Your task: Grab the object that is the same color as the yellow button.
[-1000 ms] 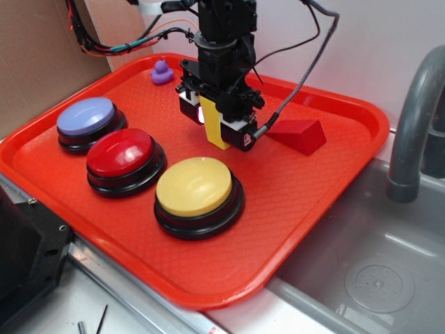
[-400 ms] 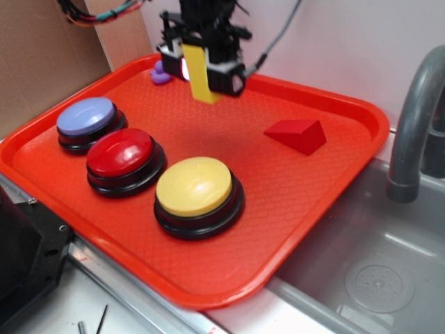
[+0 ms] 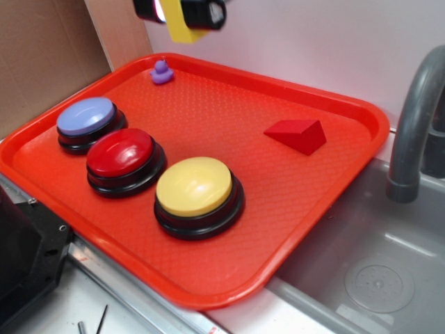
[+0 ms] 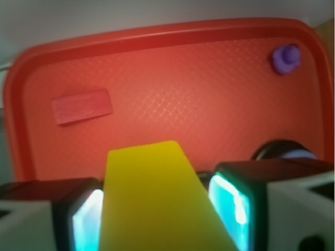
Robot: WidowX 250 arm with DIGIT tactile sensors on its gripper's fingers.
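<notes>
Pinching yellow wedge [image 4: 157, 201], end effector [image 3: 182, 12] above red tray [image 3: 334, 188], three buttons inside

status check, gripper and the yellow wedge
Gripper shut on yellow wedge, high above the red tray. Yellow button untouched on tray. Nothing in the way.

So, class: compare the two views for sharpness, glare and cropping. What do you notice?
Exterior view: sharp, soft highlights on the yellow button, and the gripper is cut off by the top edge. Wrist view: the yellow wedge fills the foreground, the tray looks soft, and the finger pads glow cyan.
</notes>
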